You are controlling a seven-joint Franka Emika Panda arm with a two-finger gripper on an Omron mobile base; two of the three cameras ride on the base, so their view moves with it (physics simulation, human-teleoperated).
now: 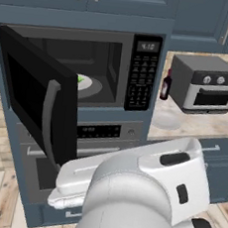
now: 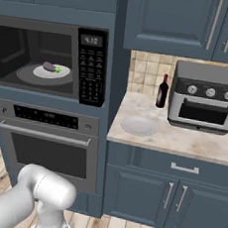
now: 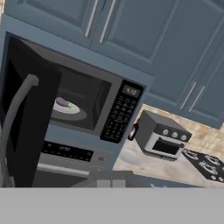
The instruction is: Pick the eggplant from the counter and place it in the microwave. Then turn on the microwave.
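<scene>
Lay on the white plate [image 2: 58, 73] inside the open microwave [image 2: 91, 66], one eggplant [image 2: 50, 67], well apart from the claw, shut on nothing. Stood on the counter [image 2: 193, 139]: one toaster oven [image 2: 205, 98], one dark red bottle [image 2: 162, 91], one pale dish [image 2: 138, 125].

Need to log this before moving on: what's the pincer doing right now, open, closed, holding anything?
Pincer: closed, holding nothing. The eggplant already lies on the plate inside the open microwave.
</scene>
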